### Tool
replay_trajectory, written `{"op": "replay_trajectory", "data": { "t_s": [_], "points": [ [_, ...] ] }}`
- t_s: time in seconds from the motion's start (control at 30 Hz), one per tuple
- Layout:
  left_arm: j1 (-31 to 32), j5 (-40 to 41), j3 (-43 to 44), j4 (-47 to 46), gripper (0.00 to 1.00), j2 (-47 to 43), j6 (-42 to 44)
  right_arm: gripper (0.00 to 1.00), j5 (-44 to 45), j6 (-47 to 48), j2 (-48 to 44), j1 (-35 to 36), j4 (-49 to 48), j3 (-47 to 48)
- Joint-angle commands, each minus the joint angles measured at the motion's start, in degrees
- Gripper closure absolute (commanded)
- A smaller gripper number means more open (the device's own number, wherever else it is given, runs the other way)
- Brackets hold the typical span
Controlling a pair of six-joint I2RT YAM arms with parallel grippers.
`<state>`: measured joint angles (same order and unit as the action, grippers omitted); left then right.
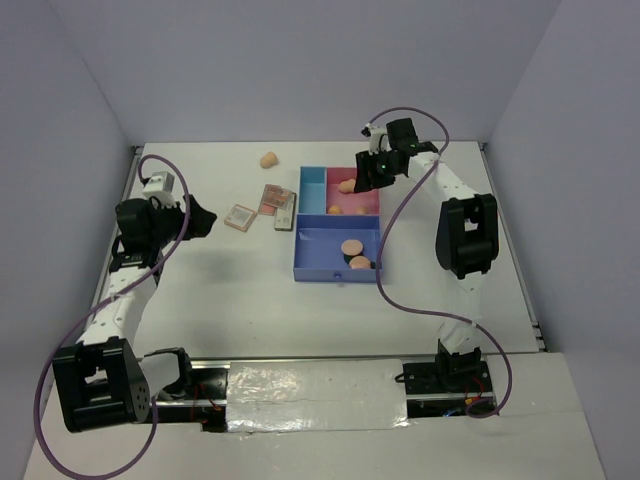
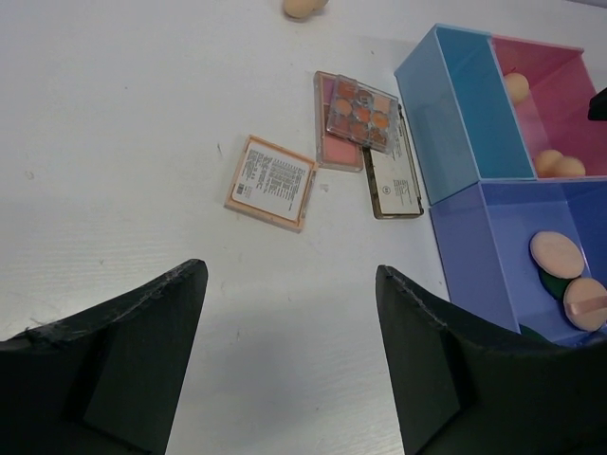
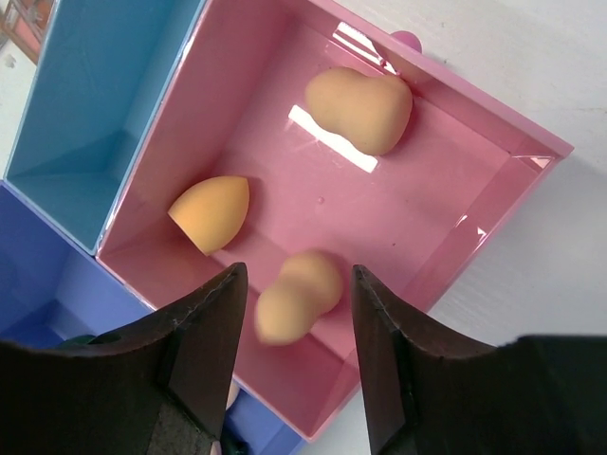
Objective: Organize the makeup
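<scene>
Peach sponge (image 3: 358, 107) gourd-shaped, smooth (narrow neck), in pink compartment (image 3: 455, 218).

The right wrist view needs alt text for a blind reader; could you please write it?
The right gripper, jaws open, hangs above the pink compartment, with a blurred peach sponge between its fingers. A pear-shaped sponge and an egg-shaped sponge also lie in it, beside a light blue compartment.

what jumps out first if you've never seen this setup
The blue-and-pink tray at mid-table draws the eye, with the right gripper open right over its pink compartment, where three peach sponges are, one blurred between the fingers. Left of the tray, several palettes lie loose on the table, and a lone sponge sits toward its far edge.
</scene>
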<state>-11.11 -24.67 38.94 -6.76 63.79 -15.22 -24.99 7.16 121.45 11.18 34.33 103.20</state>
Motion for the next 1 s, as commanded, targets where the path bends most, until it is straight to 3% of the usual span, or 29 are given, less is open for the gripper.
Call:
{"op": "replay_trajectory", "data": {
  "t_s": [0.0,0.17,0.23,0.33,0.37,0.4,0.47,0.53,0.6,0.63,0.67,0.77,0.83,0.97],
  "points": [
    [-0.1,-2.9,-1.1,-5.2,0.16,1.1,-0.8,0.44,0.1,1.1,-2.4,0.7,-0.4,2.0],
    [0.0,-5.8,0.3,-10.5,0.25,5.7,-7.5,0.4,-2.1,5.6,-6.6,0.6,0.0,0.0],
    [0.1,-5.9,2.0,-13.0,0.38,9.8,-11.8,0.34,-2.8,9.6,-11.3,0.6,-1.4,-3.8],
    [3.9,-4.2,9.8,-9.2,0.51,17.2,-10.5,0.26,-2.8,14.9,-19.5,0.5,-6.5,-11.3],
    [5.1,-3.1,15.1,-7.5,0.52,19.2,-9.6,0.18,-2.3,15.9,-21.6,0.2,-10.5,-13.7],
    [6.4,-0.8,17.6,-6.1,0.51,21.0,-8.5,0.01,-1.5,17.2,-26.7,0.2,-13.5,-19.5],
    [9.0,0.8,25.6,-2.2,0.45,27.1,-6.1,0.0,3.0,16.0,-33.6,-0.4,-24.9,-26.2],
    [10.4,3.0,30.5,-0.4,0.38,32.7,-3.5,0.0,1.6,14.5,-34.4,-1.5,-27.1,-29.9],
    [12.1,1.4,36.5,0.3,0.34,38.3,-1.1,0.27,-14.5,19.5,-30.5,-2.9,-12.8,-23.8],
    [13.0,1.0,40.3,0.0,0.33,40.1,0.8,0.52,-18.2,23.6,-29.2,-3.5,-5.3,-22.4],
    [13.3,1.4,42.3,-0.1,0.32,41.8,1.3,0.61,-20.7,25.1,-28.4,-3.6,-3.7,-21.8],
    [14.8,1.7,48.7,-1.3,0.3,48.4,4.0,0.66,-23.6,26.4,-31.7,-3.5,-4.5,-25.6],
    [16.1,2.6,52.0,-4.2,0.3,52.5,5.8,0.58,-23.7,26.1,-33.8,-3.5,-7.2,-28.7],
    [17.3,4.7,58.8,-6.4,0.3,60.0,7.4,0.55,-24.1,22.9,-36.7,-3.8,-8.1,-30.3]
  ]
}}
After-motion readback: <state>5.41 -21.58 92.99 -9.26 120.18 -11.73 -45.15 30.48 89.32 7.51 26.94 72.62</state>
